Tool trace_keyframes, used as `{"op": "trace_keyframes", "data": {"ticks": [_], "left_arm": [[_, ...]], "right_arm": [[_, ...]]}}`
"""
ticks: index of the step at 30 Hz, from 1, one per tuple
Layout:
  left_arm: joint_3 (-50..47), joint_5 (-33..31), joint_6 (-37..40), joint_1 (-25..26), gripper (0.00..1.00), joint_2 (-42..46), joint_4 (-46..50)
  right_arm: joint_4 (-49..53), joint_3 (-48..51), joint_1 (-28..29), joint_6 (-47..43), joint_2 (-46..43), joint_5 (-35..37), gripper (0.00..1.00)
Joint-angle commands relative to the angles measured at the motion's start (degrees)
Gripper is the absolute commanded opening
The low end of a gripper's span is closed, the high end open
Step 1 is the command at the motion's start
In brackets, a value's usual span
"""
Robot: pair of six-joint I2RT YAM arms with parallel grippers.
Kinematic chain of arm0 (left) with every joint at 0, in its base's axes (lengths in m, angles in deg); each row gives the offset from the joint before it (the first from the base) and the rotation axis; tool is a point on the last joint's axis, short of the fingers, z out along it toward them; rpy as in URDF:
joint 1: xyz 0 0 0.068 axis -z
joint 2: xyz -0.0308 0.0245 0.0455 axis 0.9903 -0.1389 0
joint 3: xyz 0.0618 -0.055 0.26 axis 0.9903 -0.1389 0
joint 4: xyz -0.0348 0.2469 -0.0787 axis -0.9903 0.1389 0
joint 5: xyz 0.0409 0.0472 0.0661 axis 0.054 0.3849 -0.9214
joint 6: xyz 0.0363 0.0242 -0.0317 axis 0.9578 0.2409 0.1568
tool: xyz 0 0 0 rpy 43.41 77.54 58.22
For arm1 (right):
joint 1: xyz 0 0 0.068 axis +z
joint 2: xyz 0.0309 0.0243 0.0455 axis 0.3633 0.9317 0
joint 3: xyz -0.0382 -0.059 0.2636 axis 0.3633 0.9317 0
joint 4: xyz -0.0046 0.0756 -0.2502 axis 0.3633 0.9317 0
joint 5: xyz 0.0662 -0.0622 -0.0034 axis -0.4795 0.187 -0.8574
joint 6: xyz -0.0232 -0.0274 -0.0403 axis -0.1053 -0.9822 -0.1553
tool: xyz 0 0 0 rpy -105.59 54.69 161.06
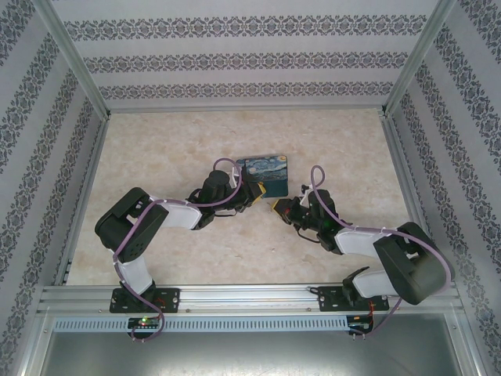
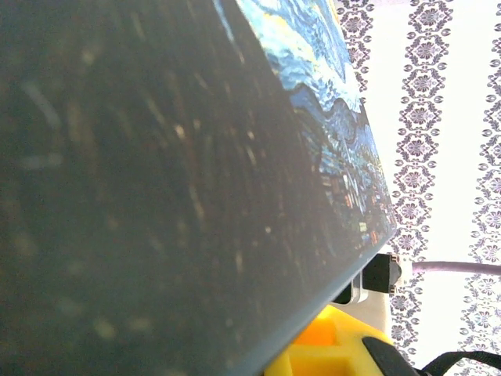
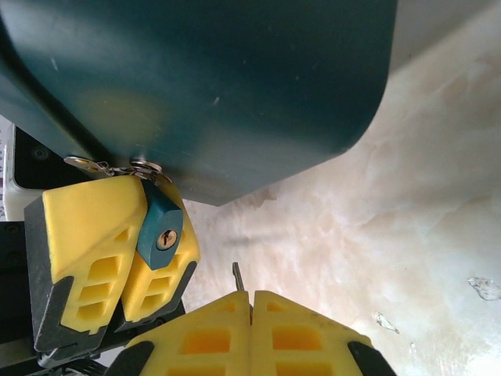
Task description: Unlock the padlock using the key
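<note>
In the right wrist view the small blue padlock (image 3: 160, 229) sits pinched between the two yellow fingers (image 3: 88, 235) of my left gripper (image 3: 135, 235), keyhole facing me. Its silver shackle (image 3: 145, 167) hooks onto the edge of the starry-night tin (image 3: 219, 86). My right gripper (image 3: 250, 298) is shut on the key (image 3: 237, 276), whose thin tip pokes out just right of and below the padlock, apart from it. From above, the left gripper (image 1: 252, 194) and right gripper (image 1: 280, 208) face each other at the tin's (image 1: 264, 174) near edge. The left wrist view has the tin (image 2: 180, 180) pressed close.
The marbled tabletop (image 1: 180, 149) stretches around the tin, walled by patterned panels (image 1: 235, 59) at the back and sides. A metal rail (image 1: 250, 296) runs along the near edge by the arm bases. Small shiny scraps (image 3: 485, 288) lie on the table to the right.
</note>
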Motion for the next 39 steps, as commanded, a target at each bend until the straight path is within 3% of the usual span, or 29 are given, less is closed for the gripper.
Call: {"op": "trace_keyframes", "data": {"ticks": [1,27,39], "left_arm": [[-0.2,0.8,-0.6,-0.7,0.00,-0.7,-5.9],[-0.7,0.9,-0.9,-0.7,0.00,-1.0,-6.6],[-1.0,1.8,-6.4,-0.1,0.00,-1.7,-11.7]], "right_arm": [[-2.8,-2.0,0.5,0.6,0.6,1.2,0.00],[-2.6,-4.6,0.6,1.3,0.6,1.2,0.00],[-7.0,-5.2,0.4,1.2,3.6,2.7,0.00]]}}
